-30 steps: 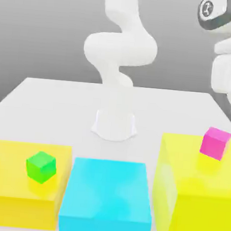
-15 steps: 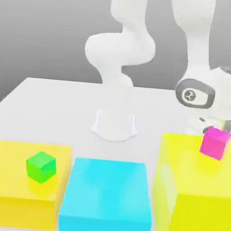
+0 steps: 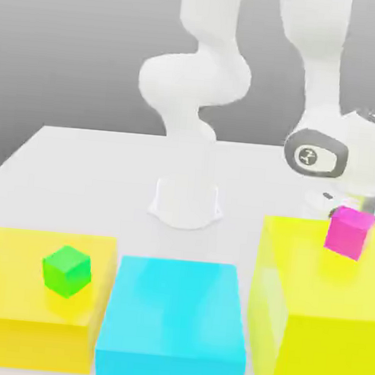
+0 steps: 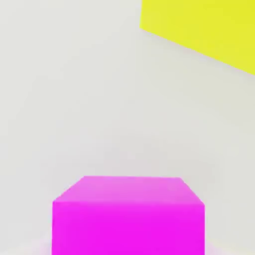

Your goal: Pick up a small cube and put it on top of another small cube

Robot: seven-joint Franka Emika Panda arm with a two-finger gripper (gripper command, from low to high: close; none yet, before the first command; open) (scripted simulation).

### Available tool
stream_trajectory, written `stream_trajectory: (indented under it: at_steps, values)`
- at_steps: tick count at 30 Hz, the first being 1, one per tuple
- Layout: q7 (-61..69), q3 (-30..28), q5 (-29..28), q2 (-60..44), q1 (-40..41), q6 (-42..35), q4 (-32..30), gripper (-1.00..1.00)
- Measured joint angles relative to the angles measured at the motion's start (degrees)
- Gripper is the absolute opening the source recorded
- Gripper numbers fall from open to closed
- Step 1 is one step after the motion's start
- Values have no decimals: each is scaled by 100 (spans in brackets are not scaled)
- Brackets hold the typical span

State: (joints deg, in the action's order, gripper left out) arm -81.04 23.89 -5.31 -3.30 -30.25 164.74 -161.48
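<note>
One magenta cube (image 3: 349, 233) sits on the tall yellow block (image 3: 308, 313) at the exterior view's right. End effector (image 3: 357, 212) is down behind the block at another magenta cube, apparently ready to lift toward the green cube (image 3: 66, 270) on the low yellow block (image 3: 19, 320).

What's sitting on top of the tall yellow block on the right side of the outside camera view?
A small magenta cube sits near the back edge of the tall yellow block. The robot's white hand hangs just behind and above the cube, beyond the block's back edge there.
</note>
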Motion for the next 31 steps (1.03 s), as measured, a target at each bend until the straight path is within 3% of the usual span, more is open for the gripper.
stream_trajectory:
  at_steps: [3, 10, 23, 27, 28, 31]
  values:
    - [533, 126, 247, 249, -202, -202, 334, -100]
    - [2239, -283, 564, 916, -241, -1544, 1656, -100]
    - [4011, -1626, 796, 1948, 622, -4602, 2726, -100]
    - [4115, -1673, 777, 1714, 669, -4052, 2353, -100]
    - [4116, -1666, 775, 1650, 673, -3897, 2259, 100]
    - [4117, -1666, 776, 1650, 673, -3897, 2259, 100]
